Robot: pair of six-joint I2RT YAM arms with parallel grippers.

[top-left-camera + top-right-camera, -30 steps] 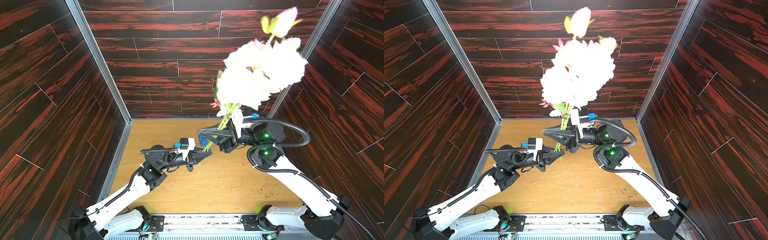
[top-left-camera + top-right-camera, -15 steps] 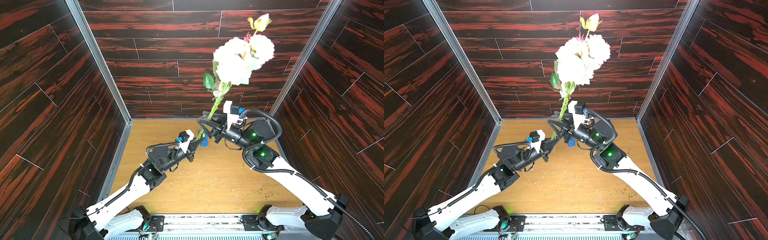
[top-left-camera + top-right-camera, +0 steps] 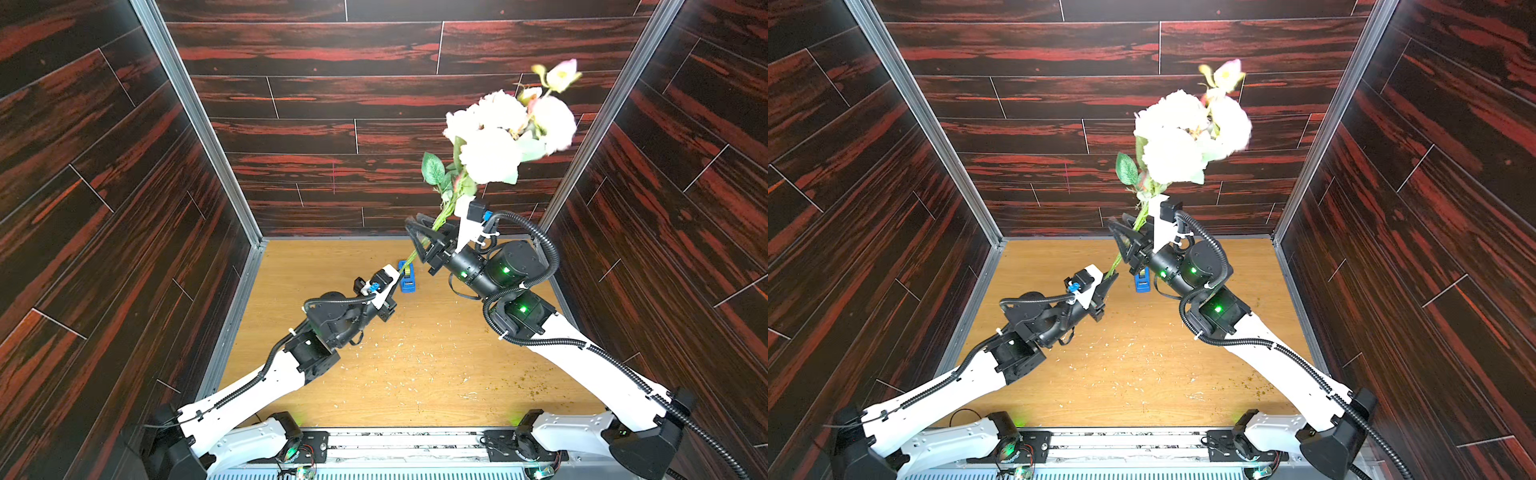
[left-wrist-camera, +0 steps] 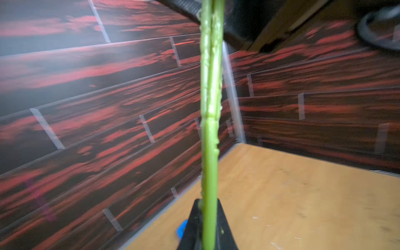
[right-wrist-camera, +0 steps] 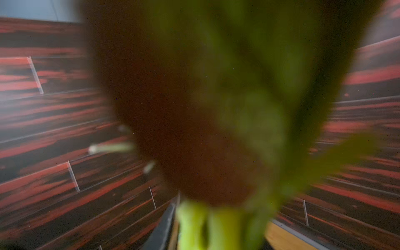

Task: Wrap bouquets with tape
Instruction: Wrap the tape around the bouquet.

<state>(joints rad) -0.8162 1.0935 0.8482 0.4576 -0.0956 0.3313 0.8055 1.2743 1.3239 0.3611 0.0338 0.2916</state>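
Note:
The bouquet (image 3: 494, 141) (image 3: 1179, 137) is held high in the air, with pale blooms and one bud at the top, leaning toward the back right corner. Its green stems (image 4: 211, 86) slant down to my left gripper (image 3: 1111, 280) (image 4: 207, 207), which is shut on their lower end. My right gripper (image 3: 430, 237) (image 3: 1133, 235) has its jaws around the stems just under the leaves. In the blurred right wrist view only one dark finger (image 5: 164, 225) shows beside the stems (image 5: 194, 225), so its grip is unclear. The tape sits in its blue dispenser (image 3: 407, 280) (image 3: 1142, 282) on the floor below both grippers.
Dark red-streaked panel walls (image 3: 332, 137) close in the left, back and right sides, with metal corner posts (image 3: 199, 124). Small pale crumbs (image 3: 399, 353) lie scattered over the wooden floor (image 3: 415, 382).
The bouquet swung from leaning toward the camera to upright, then toward the back right. The right gripper's jaws widened around the stems and are now closing. The left gripper moved back, still holding.

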